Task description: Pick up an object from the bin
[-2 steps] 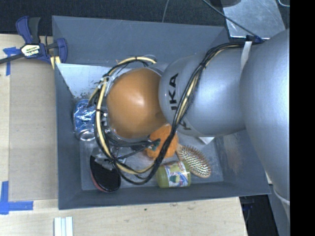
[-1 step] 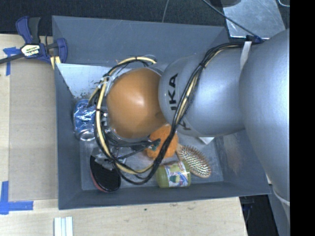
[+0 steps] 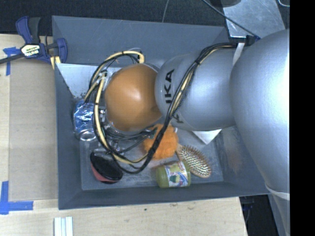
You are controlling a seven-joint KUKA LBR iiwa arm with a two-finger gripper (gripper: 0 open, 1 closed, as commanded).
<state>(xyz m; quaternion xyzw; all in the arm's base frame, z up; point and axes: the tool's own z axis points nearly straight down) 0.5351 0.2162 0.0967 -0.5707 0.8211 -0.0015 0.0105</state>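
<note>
Mostly the orange cover (image 3: 130, 97) hides the hand, so I cannot tell whether it is clenched or released, nor which thing lies under it. Room is tight: the bin (image 3: 69, 181) wall is near on its left, with a crumpled blue foil pack (image 3: 83, 117) between them. Just below the hand lies a black-and-red disc (image 3: 106, 168). To its right are an orange lump (image 3: 167, 144), a green jar (image 3: 173, 176) and a brush (image 3: 195, 162).

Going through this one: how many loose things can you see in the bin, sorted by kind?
Wooden hairbrush: 1
Green and yellow container: 1
Orange fuzzy thing: 1
Black and red thing: 1
Blue and silver crinkled thing: 1
White-cornered thing: 1
Total: 6 that can be told apart. The arm covers the middle of the bin, so more may lie beneath it.
</note>
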